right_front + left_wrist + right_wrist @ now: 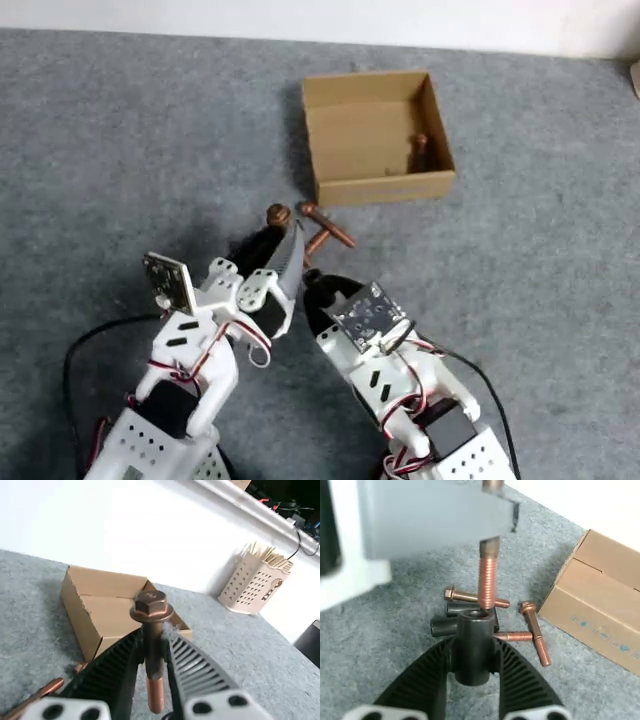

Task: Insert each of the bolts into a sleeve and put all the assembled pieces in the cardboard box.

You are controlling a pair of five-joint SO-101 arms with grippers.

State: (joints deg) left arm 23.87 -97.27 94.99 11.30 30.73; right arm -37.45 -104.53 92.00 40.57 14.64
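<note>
My left gripper (153, 638) is shut on a copper bolt (151, 611), held upright with its hex head on top. My right gripper (472, 652) is shut on a black sleeve (472, 647) that stands with its open end up. The bolt's threaded shaft (486, 582) hangs straight above the sleeve, its tip at the sleeve's mouth. In the high view both grippers (290, 252) (313, 287) meet just in front of the cardboard box (345, 150). One assembled piece (420, 146) stands in the box's right corner. Three loose bolts (535, 634) lie on the carpet beyond the sleeve.
More black sleeves (445, 626) lie just behind the held one, next to a loose bolt (467, 597). The box's near wall (600, 607) is close to the right of them. A perforated beige holder (255, 584) with sticks stands far off. Grey carpet covers the table.
</note>
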